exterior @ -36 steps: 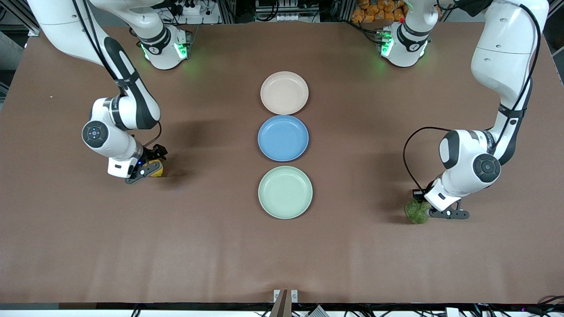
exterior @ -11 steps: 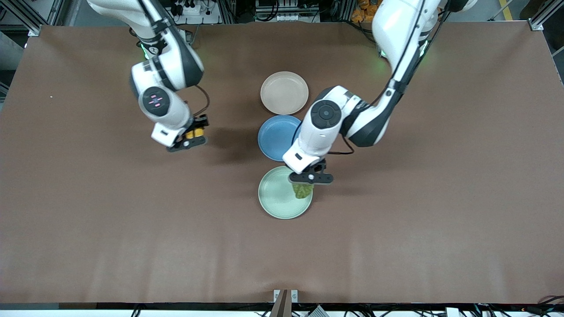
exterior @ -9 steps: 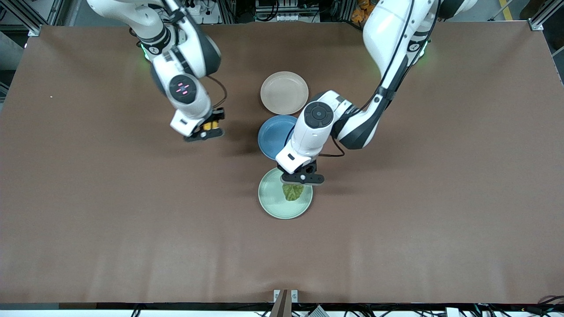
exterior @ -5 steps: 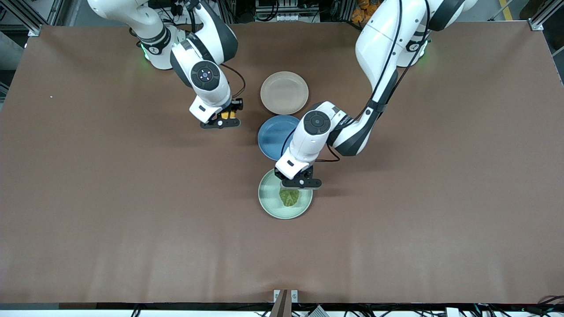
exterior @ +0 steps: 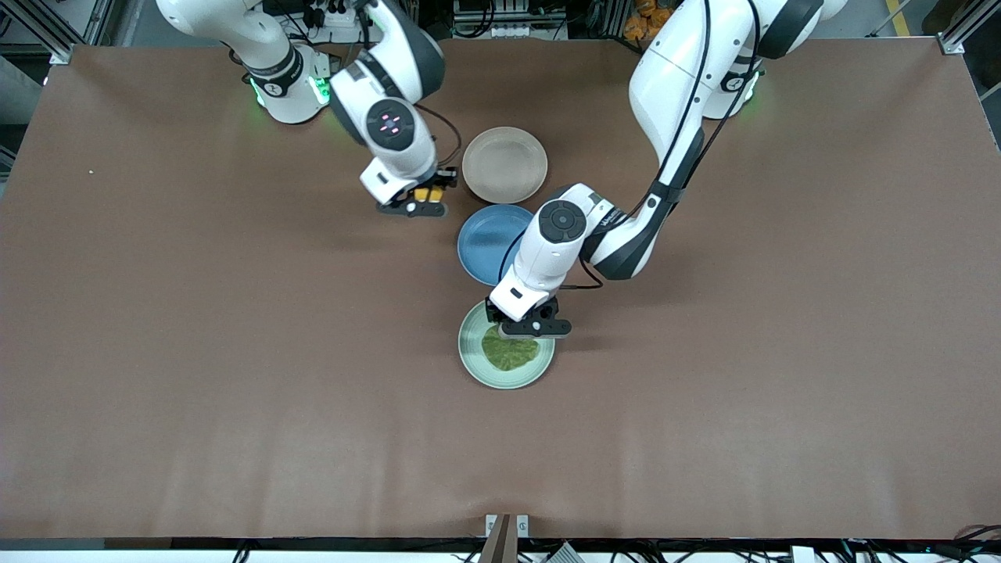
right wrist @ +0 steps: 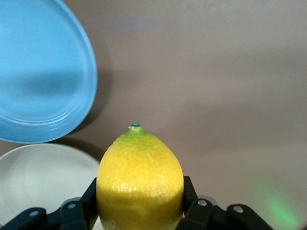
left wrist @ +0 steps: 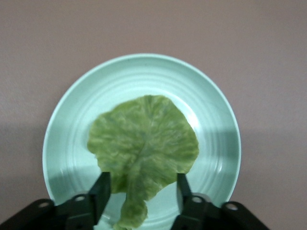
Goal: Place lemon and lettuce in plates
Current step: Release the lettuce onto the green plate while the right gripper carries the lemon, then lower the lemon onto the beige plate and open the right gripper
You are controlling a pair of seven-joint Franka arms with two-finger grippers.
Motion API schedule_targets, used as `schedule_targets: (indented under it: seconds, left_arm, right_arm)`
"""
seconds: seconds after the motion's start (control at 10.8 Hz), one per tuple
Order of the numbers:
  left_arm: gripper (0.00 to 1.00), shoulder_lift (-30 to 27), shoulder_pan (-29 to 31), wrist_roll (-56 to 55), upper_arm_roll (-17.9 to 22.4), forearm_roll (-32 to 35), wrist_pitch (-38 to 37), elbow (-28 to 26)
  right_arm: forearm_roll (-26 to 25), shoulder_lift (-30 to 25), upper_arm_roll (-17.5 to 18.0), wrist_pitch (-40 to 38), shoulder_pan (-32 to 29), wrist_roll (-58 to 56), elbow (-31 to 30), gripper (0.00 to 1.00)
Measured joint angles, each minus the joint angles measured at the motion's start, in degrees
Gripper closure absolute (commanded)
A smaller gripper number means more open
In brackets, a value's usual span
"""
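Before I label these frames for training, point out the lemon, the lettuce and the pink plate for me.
lemon (right wrist: pixel 139 184), right wrist view, middle of its yellow skin.
lettuce (left wrist: pixel 144 143), left wrist view, centre of the leaf.
pink plate (exterior: pixel 504 164), front view, bare middle of the plate.

A blue plate (exterior: pixel 491 242) lies on the brown table (exterior: pixel 235 375), near its middle. At the table's front edge a small metal bracket (exterior: pixel 507 525) is fixed.
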Motion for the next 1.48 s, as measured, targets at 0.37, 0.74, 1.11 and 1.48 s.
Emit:
schedule_targets:
  seconds: [0.37,0.74,1.11,1.48]
  left_arm:
    - [0.0,-4.9,3.6,-0.1,1.2,0.0,-3.5,1.7]
    - [0.0,-15.4,8.8,0.2,1.4,0.0,-17.2,1.8]
    - [0.0,-22.3,15.1,11.1,1.6,0.7,-28.2,1.8]
    - [0.0,-28.8,20.9,25.7,1.7,0.8,-39.7,1.8]
  right_arm:
    - [1.3,4.7,0.1,7.9,8.5,11.4,2.0,1.0]
    - [1.9,9.2,0.0,14.5,14.4,16.3,4.0,1.0]
    - [2.0,13.5,0.0,20.6,18.6,19.9,4.1,0.13]
    - [2.0,14.0,0.0,20.4,20.0,27.2,4.6,0.0]
